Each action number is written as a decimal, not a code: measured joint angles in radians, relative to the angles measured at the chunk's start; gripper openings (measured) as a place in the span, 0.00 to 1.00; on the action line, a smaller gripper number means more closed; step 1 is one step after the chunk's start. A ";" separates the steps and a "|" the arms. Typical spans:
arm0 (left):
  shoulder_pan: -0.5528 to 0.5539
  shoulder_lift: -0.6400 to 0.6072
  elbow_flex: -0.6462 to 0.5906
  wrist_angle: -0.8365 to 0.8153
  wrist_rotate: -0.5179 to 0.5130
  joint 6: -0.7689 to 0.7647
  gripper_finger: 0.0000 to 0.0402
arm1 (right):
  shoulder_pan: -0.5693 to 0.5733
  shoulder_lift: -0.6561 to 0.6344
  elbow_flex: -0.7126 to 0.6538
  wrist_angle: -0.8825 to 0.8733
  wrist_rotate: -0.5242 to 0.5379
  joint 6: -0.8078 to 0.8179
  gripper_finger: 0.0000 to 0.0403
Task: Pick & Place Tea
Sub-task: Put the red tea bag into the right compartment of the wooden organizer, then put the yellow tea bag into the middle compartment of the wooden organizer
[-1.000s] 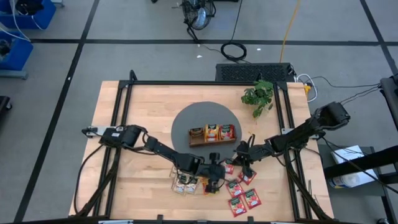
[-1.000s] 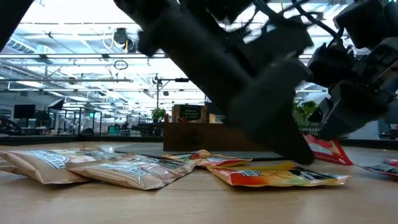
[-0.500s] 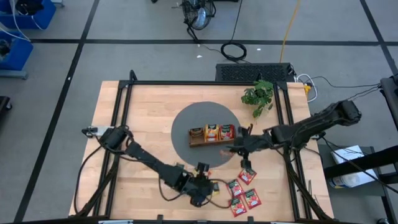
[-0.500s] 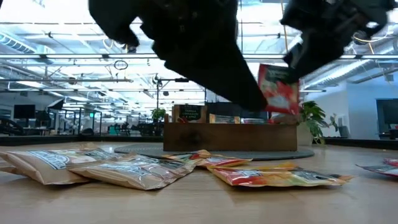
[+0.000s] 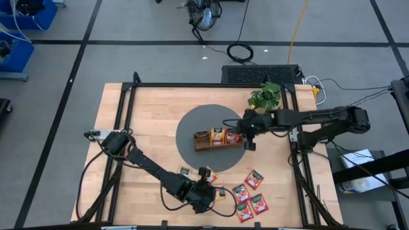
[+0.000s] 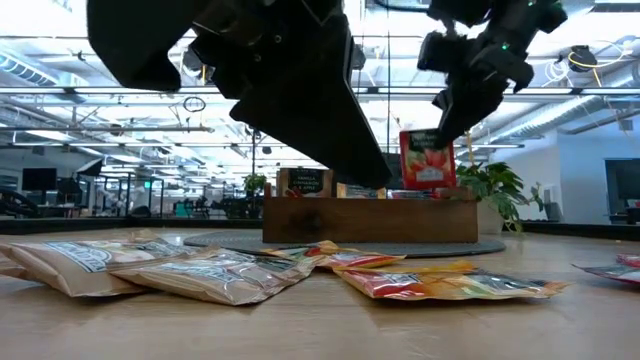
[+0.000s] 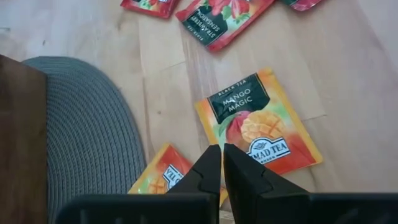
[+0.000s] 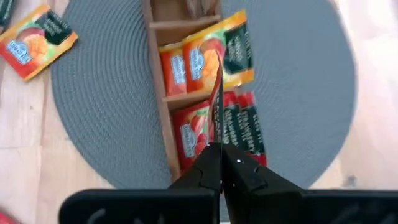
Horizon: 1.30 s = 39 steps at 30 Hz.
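My right gripper is shut on a red tea sachet that hangs just above the brown wooden tray, near its right compartment. The tray stands on a round grey mat and holds orange and red sachets. My left gripper hovers shut and empty near the table's front edge over two orange sachets. More red sachets lie flat on the table to the right. Cream sachets lie at the near left in the low view. My right gripper pinches the red sachet's top edge between its two fingers, which slant down from above. The sachet hangs upright below the fingers, clear of the tray. In the right wrist view it shows edge-on over the tray's compartments.
A small potted plant stands at the far right of the table, just behind my right arm. Black frame rails run along the table's left and right sides. Bare wood lies left of the mat.
My right gripper has lifted the red sachet off the table at the near right and carried it up and toward the far edge, over the tray; the sachet now hangs upright. My left gripper has risen and drawn back toward the table's near edge.
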 joint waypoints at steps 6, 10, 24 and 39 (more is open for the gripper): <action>0.001 0.000 0.000 0.001 0.000 -0.002 0.06 | -0.010 0.095 0.000 0.015 -0.019 -0.042 0.00; 0.001 0.000 0.000 0.000 -0.001 -0.002 0.04 | -0.010 0.152 0.000 0.032 -0.018 -0.050 0.00; 0.001 0.000 0.001 -0.043 -0.001 -0.031 0.07 | -0.010 0.178 -0.001 0.098 -0.017 -0.043 0.10; -0.015 0.000 0.002 -0.200 -0.107 -0.136 0.09 | 0.056 0.037 -0.001 0.099 0.128 0.025 0.29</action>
